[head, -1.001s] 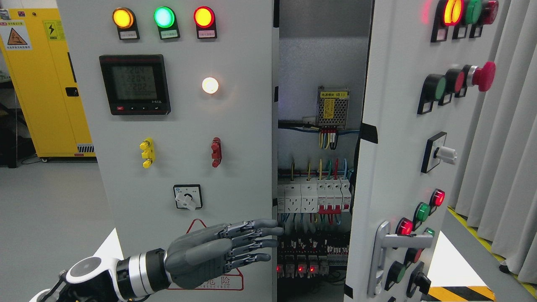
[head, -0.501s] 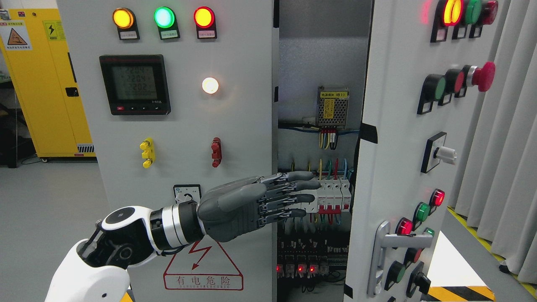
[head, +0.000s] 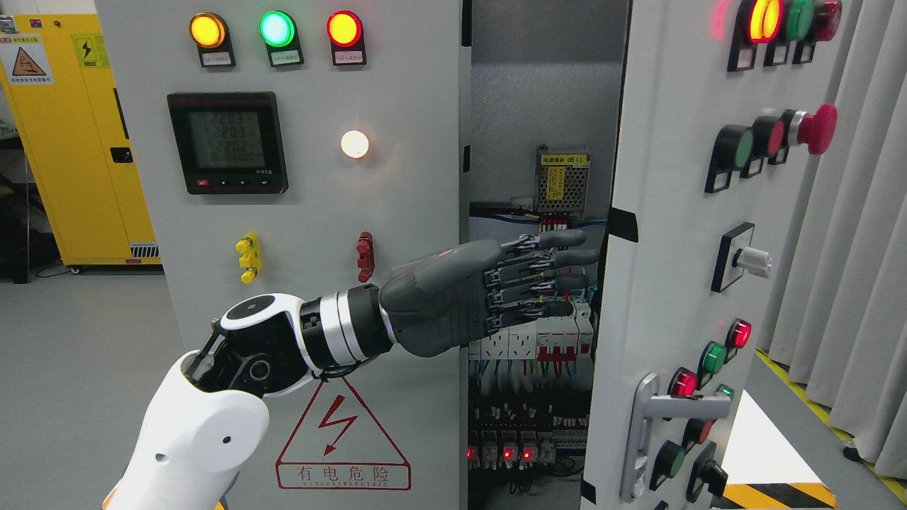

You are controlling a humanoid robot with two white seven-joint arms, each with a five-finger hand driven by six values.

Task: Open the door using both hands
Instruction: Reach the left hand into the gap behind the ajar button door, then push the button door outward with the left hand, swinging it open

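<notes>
Head view: left hand (head: 496, 290) flat, fingers (head: 560, 263) extended, holding nothing, reaching into gap toward right door (head: 666, 234) edge, likely to push it wider. Door ajar at right. Right hand unseen.

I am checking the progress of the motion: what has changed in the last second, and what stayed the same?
The left hand rose from low in front of the left door and reached rightward into the gap, so its extended fingers now lie close to the inner edge of the right door. It took hold of nothing. Both doors kept their positions; the right one is still partly open.
</notes>
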